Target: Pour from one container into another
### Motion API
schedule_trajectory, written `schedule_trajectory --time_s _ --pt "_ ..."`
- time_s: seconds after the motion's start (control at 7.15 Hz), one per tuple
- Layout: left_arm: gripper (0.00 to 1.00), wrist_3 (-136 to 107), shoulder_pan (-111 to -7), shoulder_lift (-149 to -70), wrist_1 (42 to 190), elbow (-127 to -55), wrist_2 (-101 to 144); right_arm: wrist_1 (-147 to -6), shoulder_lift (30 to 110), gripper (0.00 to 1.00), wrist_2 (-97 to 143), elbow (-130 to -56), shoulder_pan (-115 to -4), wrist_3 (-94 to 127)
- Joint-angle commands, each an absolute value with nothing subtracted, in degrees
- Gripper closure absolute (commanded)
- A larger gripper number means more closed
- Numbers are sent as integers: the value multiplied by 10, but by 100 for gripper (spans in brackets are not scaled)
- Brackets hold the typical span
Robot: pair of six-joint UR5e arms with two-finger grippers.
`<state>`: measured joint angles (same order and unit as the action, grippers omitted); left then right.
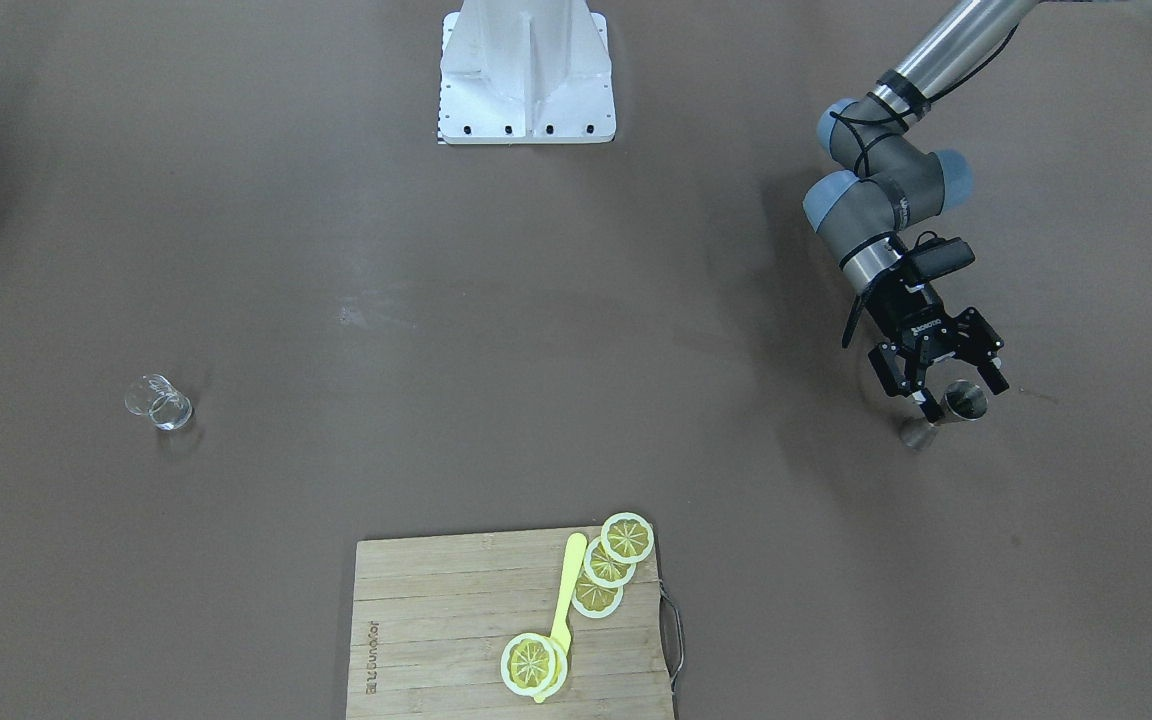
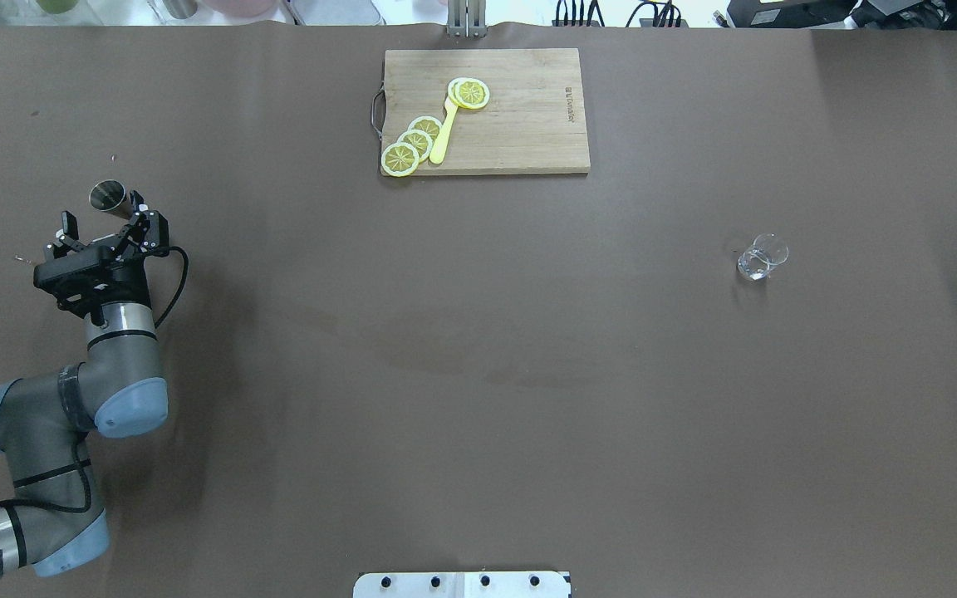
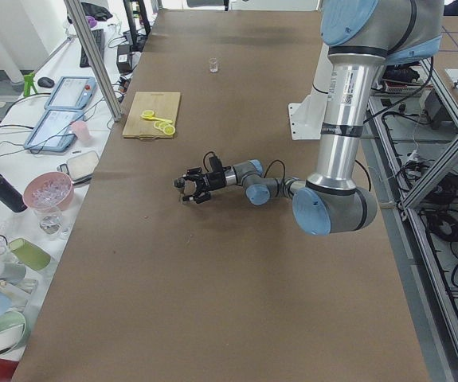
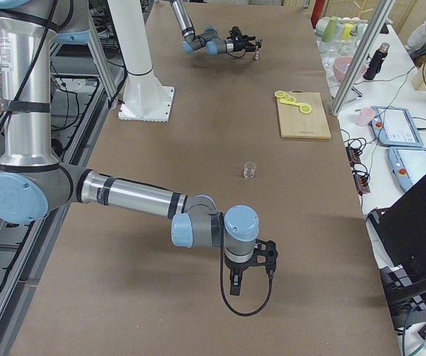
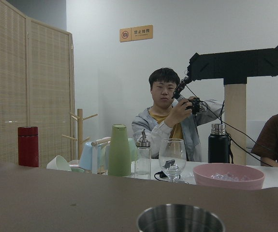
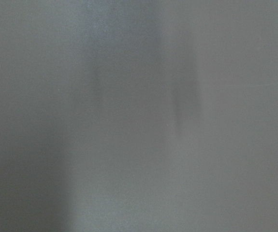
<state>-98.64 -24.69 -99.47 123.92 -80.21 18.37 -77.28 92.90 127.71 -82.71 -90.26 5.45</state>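
A small steel cup (image 2: 108, 196) stands upright on the brown table at the far left of the overhead view; its rim (image 5: 180, 218) fills the bottom of the left wrist view. My left gripper (image 2: 105, 214) is open, low over the table, with the cup (image 1: 966, 402) between its fingertips and a gap on both sides. A clear glass (image 2: 762, 255) stands alone on the table's right side. My right gripper (image 4: 250, 261) shows only in the exterior right view, near the table's near end; it is open.
A wooden cutting board (image 2: 520, 124) with lemon slices (image 2: 412, 145) and a yellow knife (image 2: 443, 133) lies at the far edge. The robot's white base (image 1: 526, 75) is at the near middle. Cups, bottles and bowls (image 3: 45, 191) crowd a side bench beyond the table.
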Motion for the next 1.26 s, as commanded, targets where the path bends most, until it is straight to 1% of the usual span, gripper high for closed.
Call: schedule_trajectory --time_s 0.0,0.7,1.12 --pt "0 -986 -242 -989 1217 -816 183 -773 929 0 1277 -827 -903 54" --pt "0 -984 -241 -989 1212 -843 183 -773 929 0 1285 -828 -903 54" --pt "0 -983 -237 -955 1195 -894 176 -773 929 0 1286 -828 -903 54"
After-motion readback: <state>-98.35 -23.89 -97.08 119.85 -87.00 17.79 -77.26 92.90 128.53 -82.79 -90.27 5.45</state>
